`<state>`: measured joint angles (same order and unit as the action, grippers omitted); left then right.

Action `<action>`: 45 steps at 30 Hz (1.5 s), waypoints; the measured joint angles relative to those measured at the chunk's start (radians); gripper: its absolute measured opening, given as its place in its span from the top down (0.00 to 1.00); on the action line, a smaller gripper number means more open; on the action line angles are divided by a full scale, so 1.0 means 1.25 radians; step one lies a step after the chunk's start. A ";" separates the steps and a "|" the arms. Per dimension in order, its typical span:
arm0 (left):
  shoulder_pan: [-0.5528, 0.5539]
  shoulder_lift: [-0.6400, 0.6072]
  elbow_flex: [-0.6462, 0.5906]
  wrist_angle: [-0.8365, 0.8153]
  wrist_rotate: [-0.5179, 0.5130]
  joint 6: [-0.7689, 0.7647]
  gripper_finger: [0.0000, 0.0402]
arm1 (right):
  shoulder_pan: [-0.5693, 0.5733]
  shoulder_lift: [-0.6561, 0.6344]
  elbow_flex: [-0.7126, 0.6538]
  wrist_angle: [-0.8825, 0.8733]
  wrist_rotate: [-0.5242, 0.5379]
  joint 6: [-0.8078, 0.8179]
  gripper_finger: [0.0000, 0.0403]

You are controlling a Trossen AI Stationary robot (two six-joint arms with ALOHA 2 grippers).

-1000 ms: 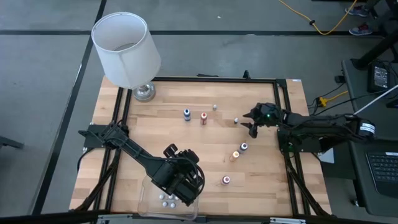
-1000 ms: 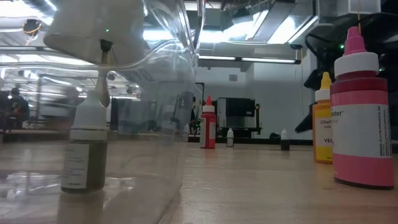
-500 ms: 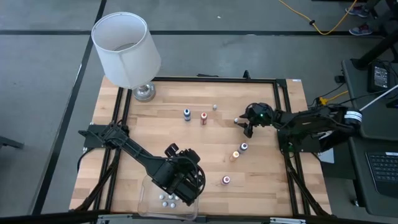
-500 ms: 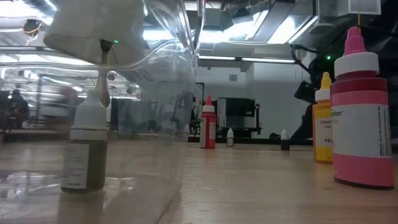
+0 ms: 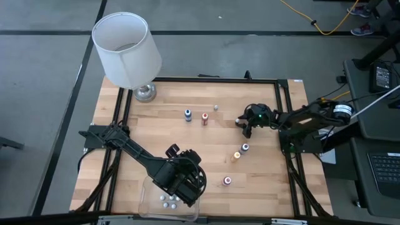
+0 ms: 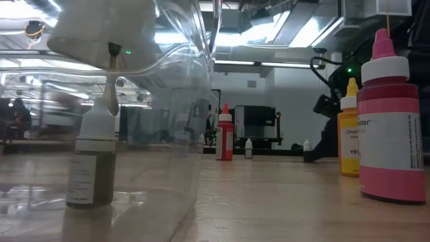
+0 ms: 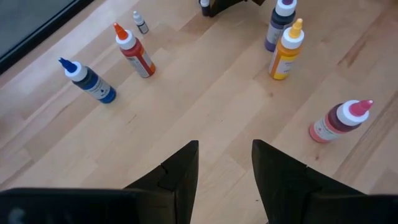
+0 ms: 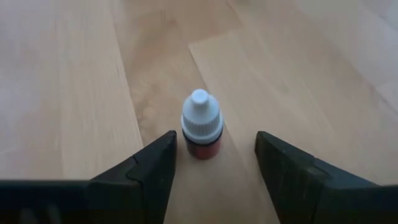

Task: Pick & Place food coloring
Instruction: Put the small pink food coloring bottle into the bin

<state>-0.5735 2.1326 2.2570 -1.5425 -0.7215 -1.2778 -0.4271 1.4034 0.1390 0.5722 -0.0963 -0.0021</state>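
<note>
- Wooden surface (image 5: pixel 169 134) carries scattered food colouring bottles: blue (image 5: pixel 187 114) and red (image 5: pixel 204 118) stand side by side toward the lamp (image 5: pixel 127 51); purple (image 5: pixel 245 148), yellow (image 5: pixel 236 155) and pink (image 5: pixel 227 180) stand nearer the right arm.
- Right gripper (image 8: pixel 212 163) sits low on the surface, jaws open wide, a tiny dark-red bottle with a white cap (image 8: pixel 201 126) upright between the fingers (image 8: pixel 146 171), touching neither.
- Another tiny bottle (image 5: pixel 215 107) stands apart, beyond the red one.
- Left gripper (image 7: pixel 224 167) hovers over a clear tray (image 5: pixel 150 199) at the near edge, jaws apart and holding nothing.
- Several bottles (image 5: pixel 167 200) lie in the tray.
</note>
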 joint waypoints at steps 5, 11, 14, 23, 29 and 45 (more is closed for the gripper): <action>0.000 0.000 0.000 -0.001 0.000 0.000 0.64 | 0.000 0.017 0.000 0.023 0.001 -0.001 0.49; 0.000 0.000 0.000 -0.001 0.000 0.000 0.64 | 0.000 0.018 0.000 0.024 0.005 -0.001 0.60; 0.000 0.000 0.000 -0.001 0.000 0.000 0.64 | 0.000 0.018 0.000 0.024 0.004 -0.001 0.66; 0.000 0.000 0.000 0.001 0.000 0.000 0.64 | 0.000 0.019 0.000 0.035 -0.056 0.001 0.82; 0.000 0.000 0.000 0.004 -0.002 -0.005 0.64 | 0.001 0.019 0.018 0.037 -0.120 0.002 0.81; 0.042 -0.009 0.000 -0.023 0.029 -0.008 0.64 | 0.004 -0.180 0.170 -0.332 -0.137 -0.099 0.82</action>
<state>-0.5213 2.1216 2.2574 -1.5708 -0.6849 -1.2883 -0.4218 1.1790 0.3518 0.1575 -0.2676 -0.1261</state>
